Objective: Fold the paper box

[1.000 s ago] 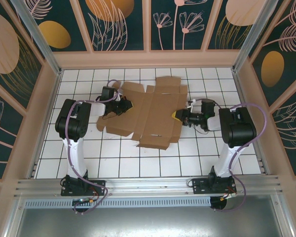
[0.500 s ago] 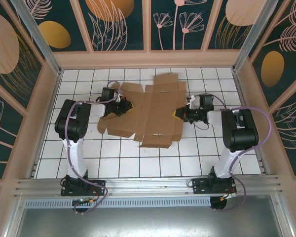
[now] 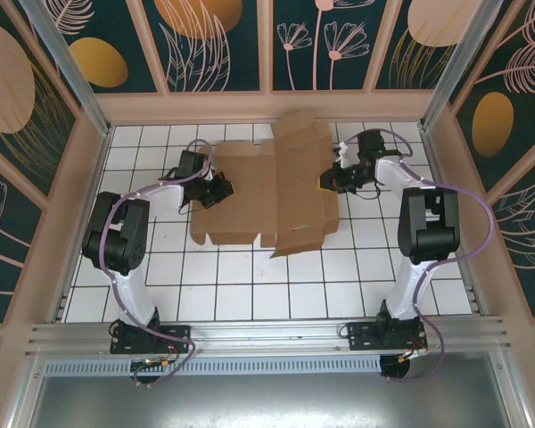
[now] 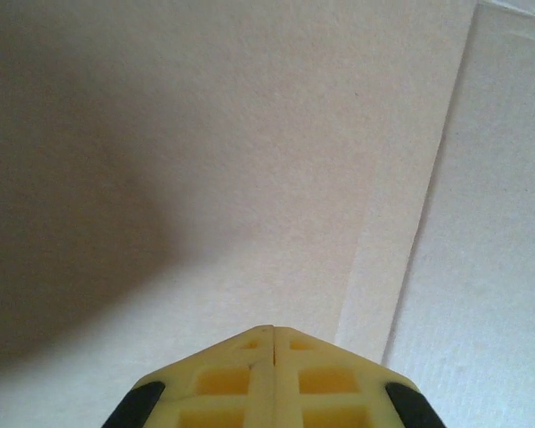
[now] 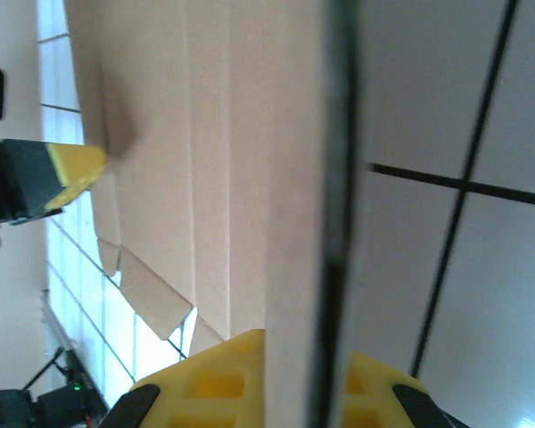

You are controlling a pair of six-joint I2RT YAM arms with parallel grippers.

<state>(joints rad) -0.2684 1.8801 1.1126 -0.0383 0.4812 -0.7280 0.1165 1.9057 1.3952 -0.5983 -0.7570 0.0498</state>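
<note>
The paper box (image 3: 267, 192) is a flat brown die-cut sheet with creases and flaps, lying in the middle of the white tiled table. My left gripper (image 3: 223, 189) is over the sheet's left part. In the left wrist view its yellow fingers (image 4: 272, 337) are shut tip to tip against the cardboard (image 4: 250, 160), with nothing showing between them. My right gripper (image 3: 325, 181) is at the sheet's right edge. In the right wrist view it (image 5: 294, 343) is shut on the cardboard edge (image 5: 205, 134), which runs between the fingers. The left gripper's yellow tip (image 5: 71, 168) shows across the sheet.
The white tiled table (image 3: 383, 267) is fenced by tan walls on the left (image 3: 67, 214), back (image 3: 267, 107) and right (image 3: 455, 205). One flap of the sheet (image 3: 294, 129) reaches up to the back wall. Both arm bases stand on the near rail (image 3: 267, 334).
The sheet has slid toward the back wall and turned. The right gripper swung back and up with its edge; the left gripper shifted slightly back with it.
</note>
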